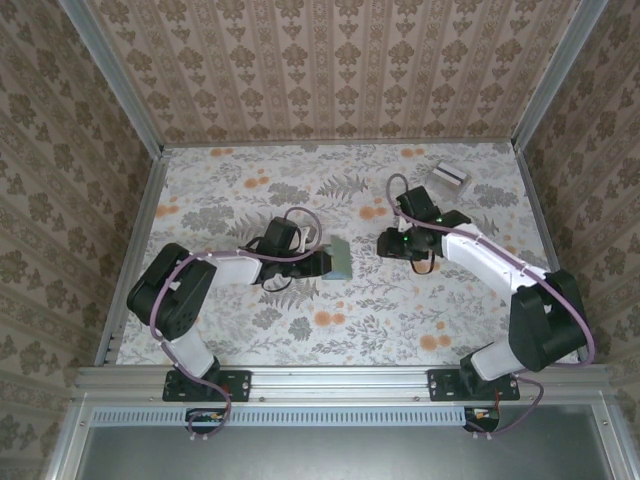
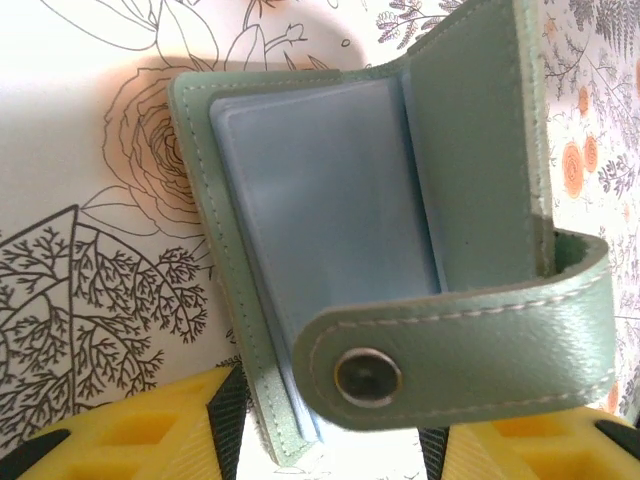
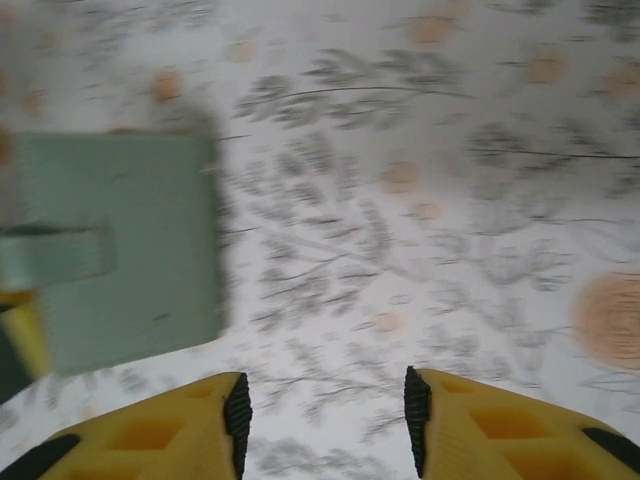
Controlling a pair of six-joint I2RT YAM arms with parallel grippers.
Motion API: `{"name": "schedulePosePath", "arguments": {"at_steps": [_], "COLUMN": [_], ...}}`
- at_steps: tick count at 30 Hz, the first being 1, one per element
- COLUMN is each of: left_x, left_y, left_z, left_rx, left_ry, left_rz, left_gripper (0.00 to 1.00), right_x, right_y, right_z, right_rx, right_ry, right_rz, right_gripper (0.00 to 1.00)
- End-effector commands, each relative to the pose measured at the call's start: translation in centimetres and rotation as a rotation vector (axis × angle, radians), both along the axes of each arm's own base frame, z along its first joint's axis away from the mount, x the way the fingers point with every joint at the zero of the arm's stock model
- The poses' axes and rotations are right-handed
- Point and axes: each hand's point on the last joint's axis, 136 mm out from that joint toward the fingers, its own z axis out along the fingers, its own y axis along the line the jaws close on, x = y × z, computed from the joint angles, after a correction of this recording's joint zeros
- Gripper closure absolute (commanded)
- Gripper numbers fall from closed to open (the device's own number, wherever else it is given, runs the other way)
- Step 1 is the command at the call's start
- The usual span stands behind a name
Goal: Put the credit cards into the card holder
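The grey-green card holder [image 1: 340, 258] lies partly open, one cover raised, near the table's middle. In the left wrist view the card holder [image 2: 330, 220] is spread open, showing its pale blue-grey inside and a strap with a snap. Its lower end sits between the fingers of my left gripper [image 2: 335, 430], whose left pad lies against the cover. My left gripper [image 1: 322, 262] is at it from the left. My right gripper [image 1: 385, 243] is just right of the holder, apart from it, and open. Nothing is between the fingers of the right gripper [image 3: 325, 420]. The credit cards [image 1: 450, 177] lie at the back right.
The floral table [image 1: 250, 190] has patterned walls on three sides. A metal rail [image 1: 330, 380] runs along the near edge by the arm bases. The right wrist view is blurred; in it the holder [image 3: 120, 250] shows its outer face.
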Motion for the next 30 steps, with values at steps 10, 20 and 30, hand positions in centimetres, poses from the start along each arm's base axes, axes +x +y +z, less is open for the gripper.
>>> {"name": "schedulePosePath", "arguments": {"at_steps": [10, 20, 30], "left_x": [1.3, 2.4, 2.2], "left_y": [-1.3, -2.9, -3.8], "left_z": [1.8, 2.4, 2.5], "left_rx": [-0.049, -0.095, -0.109], "left_ry": [-0.034, -0.016, 0.004], "left_rz": [0.000, 0.005, -0.005], "left_gripper": [0.50, 0.50, 0.50], "right_x": [-0.9, -1.1, 3.3], "right_y": [7.3, 8.4, 8.1], "right_z": [0.0, -1.0, -3.6], "right_rx": [0.150, -0.021, -0.147], "right_ry": [-0.262, -0.690, -0.676], "right_rz": [0.268, 0.500, 0.337], "right_gripper": [0.42, 0.37, 0.44]}}
